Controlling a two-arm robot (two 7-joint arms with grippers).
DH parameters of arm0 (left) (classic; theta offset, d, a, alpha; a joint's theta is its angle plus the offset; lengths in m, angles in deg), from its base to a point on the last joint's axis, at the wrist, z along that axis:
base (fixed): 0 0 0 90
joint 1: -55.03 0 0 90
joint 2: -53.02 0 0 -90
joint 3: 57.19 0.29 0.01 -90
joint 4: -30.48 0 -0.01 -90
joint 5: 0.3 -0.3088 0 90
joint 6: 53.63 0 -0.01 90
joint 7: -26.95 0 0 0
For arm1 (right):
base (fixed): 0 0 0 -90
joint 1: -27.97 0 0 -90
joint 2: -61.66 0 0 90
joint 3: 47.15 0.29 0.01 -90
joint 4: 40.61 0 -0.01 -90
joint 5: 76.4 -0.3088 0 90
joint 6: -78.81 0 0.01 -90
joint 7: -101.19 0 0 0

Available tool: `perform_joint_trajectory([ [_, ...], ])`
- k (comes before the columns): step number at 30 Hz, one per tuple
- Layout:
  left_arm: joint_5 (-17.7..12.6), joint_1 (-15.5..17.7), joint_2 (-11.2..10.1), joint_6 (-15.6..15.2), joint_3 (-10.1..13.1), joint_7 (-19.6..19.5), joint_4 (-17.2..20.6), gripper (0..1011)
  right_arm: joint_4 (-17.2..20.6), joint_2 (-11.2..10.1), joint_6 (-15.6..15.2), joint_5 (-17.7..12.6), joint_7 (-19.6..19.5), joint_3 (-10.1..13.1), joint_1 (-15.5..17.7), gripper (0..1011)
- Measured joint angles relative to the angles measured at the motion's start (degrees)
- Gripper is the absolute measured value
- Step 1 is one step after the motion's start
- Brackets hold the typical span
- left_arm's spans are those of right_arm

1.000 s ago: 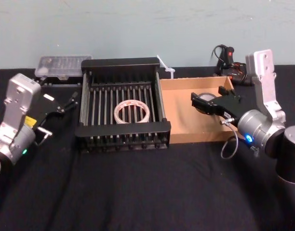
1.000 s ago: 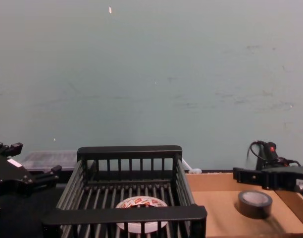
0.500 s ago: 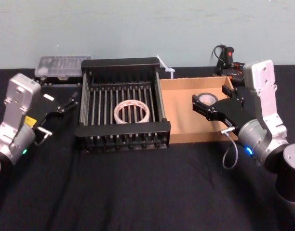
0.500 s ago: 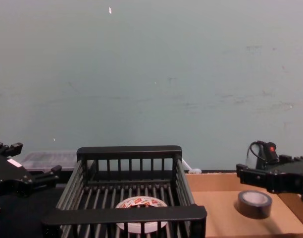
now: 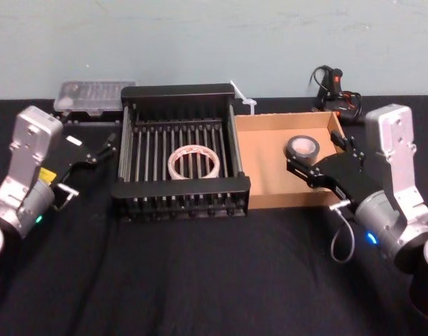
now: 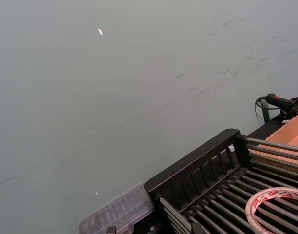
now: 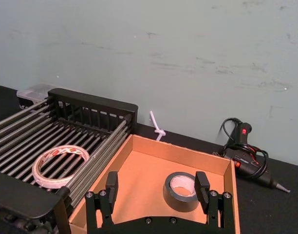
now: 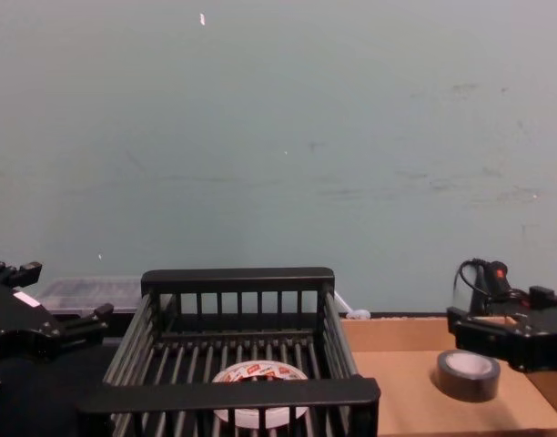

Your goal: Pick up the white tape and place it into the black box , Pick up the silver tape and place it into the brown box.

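Head view: black box [image 5: 179, 190] sits centre on the black desk [image 5: 200, 280], with the brown box [image 5: 270, 199] touching its right side. White tape [image 5: 194, 162] lies flat on the bars inside the black box, roughly mid-floor. Silver tape [image 5: 302, 148] lies flat inside the brown box, toward its far right part.

Right gripper [image 5: 306, 173] hangs over the near right part of the brown box, just nearer than the silver tape, not touching it. Right wrist view shows its two fingers [image 7: 111, 184] spread wide with nothing between them, the silver tape [image 7: 182, 190] seen beyond the gap on the tray floor, and the white tape [image 7: 60, 165] in the black box [image 7: 93, 105] beside the brown box [image 7: 139, 170].

Left gripper [image 5: 105, 147] is off to the left of the black box, above the desk, well apart from both tapes; fingers look parted, holding nothing. Left wrist view catches the black box [image 6: 193, 168] far rim and an edge of the white tape [image 6: 273, 204].

Chest view: white tape [image 8: 258, 373] low between the bars, silver tape [image 8: 468, 374] on the brown box [image 8: 397, 401] floor with the right gripper [image 8: 511, 341] just above and beside it.

Clear plastic case [image 5: 95, 93] behind the left corner of the black box; glue gun [image 5: 333, 87] with cable behind the brown box.
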Motion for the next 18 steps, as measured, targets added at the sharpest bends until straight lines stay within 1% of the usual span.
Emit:
perform_joint_trajectory([
  [1,0.0,0.0,0.0,0.0,0.0,0.0,0.0,1001,0.1,0.0,0.4,0.1,0.1,0.1,0.2,1002],
  [2,0.0,0.0,0.0,0.0,0.0,0.0,0.0,1001,0.3,0.2,1.5,0.4,0.3,0.5,1.0,1002],
  [4,0.0,0.0,0.0,0.0,0.0,0.0,0.0,1001,0.4,0.2,1.9,0.6,0.3,0.6,1.3,1002],
  [7,0.0,0.0,0.0,0.0,0.0,0.0,0.0,1001,0.9,0.6,4.1,1.7,-0.2,1.0,2.8,1002],
  [10,0.0,0.0,0.0,0.0,0.0,0.0,0.0,1001,1.4,1.0,5.6,2.7,-0.8,1.4,4.1,1002],
  [18,0.0,0.0,0.0,0.0,0.0,0.0,0.0,1001,1.9,1.7,7.6,4.3,-1.4,2.1,6.4,1002],
])
